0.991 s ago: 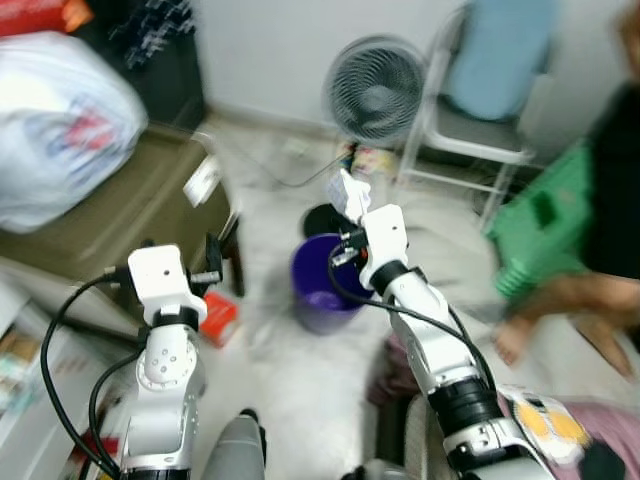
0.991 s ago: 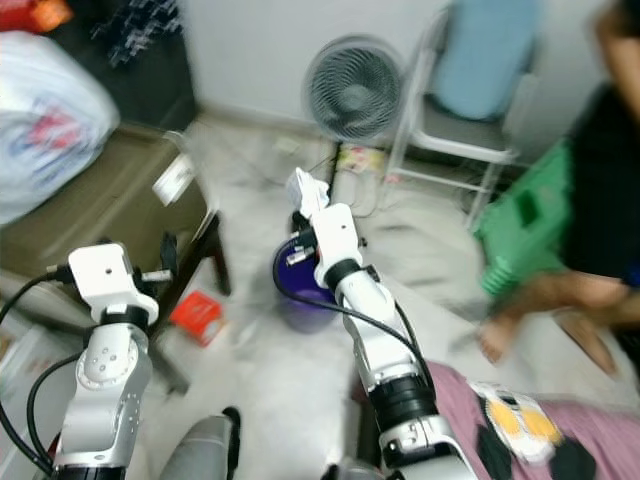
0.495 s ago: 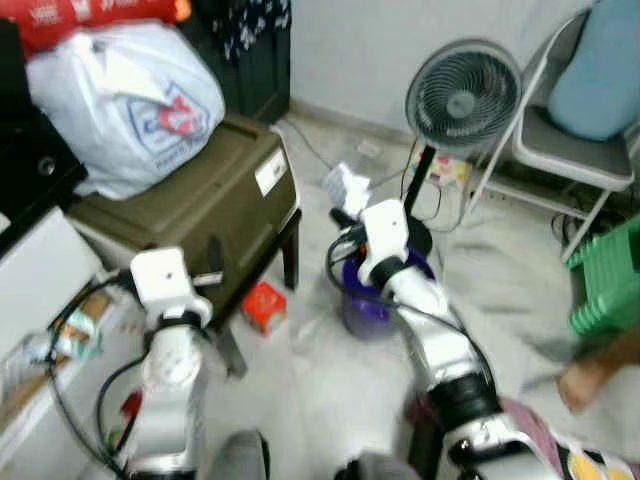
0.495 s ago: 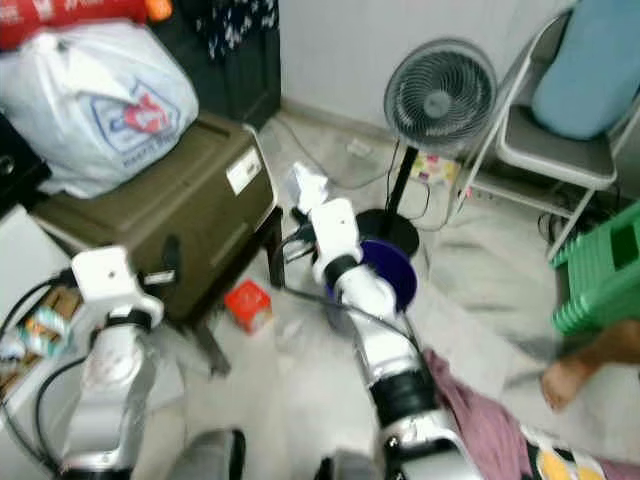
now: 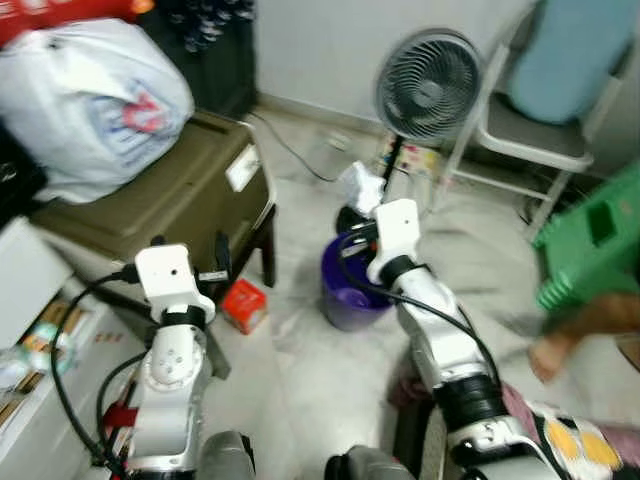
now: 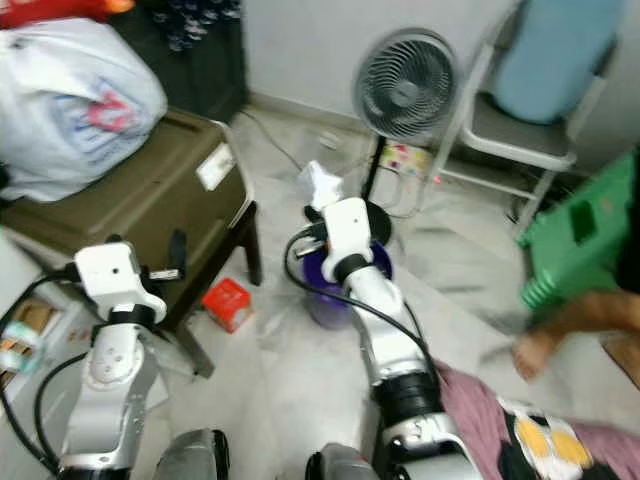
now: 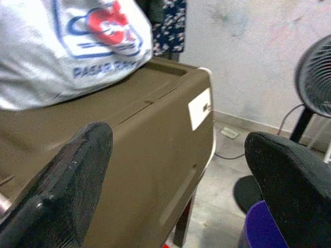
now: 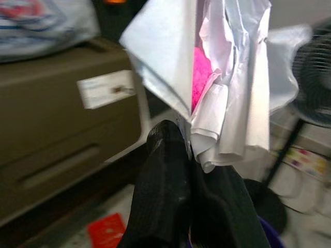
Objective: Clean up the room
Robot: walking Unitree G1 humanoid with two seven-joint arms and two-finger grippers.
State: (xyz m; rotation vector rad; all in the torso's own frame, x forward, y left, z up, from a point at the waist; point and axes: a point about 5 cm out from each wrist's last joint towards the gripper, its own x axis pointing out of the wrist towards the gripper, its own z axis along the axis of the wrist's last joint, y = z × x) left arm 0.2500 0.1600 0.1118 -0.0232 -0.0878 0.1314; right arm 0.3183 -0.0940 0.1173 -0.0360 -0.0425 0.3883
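Observation:
My right gripper (image 5: pixel 366 207) is shut on a crumpled white wrapper (image 5: pixel 361 184) with a pink patch inside (image 8: pixel 202 70). It holds the wrapper up just over the far rim of a purple bucket (image 5: pixel 347 293) that stands on the pale floor. In the right wrist view the black fingers (image 8: pixel 164 170) pinch the wrapper's lower edge. My left gripper (image 7: pixel 176 170) is open and holds nothing. It hovers beside the olive storage box (image 5: pixel 150 200), with a black finger (image 5: pixel 221 252) showing near the box's front corner.
A red carton (image 5: pixel 243 304) lies on the floor by the box's leg. A full white bag (image 5: pixel 90 95) rests on the box. Behind the bucket stand a floor fan (image 5: pixel 428 85) and a folding chair (image 5: pixel 540 120). A green stool (image 5: pixel 595 235) and a person's foot (image 5: pixel 558 352) are at the right.
The whole view has swung sideways, so the camera moved. My right gripper still holds the wrapper over the bucket. The left arm keeps its pose by the box.

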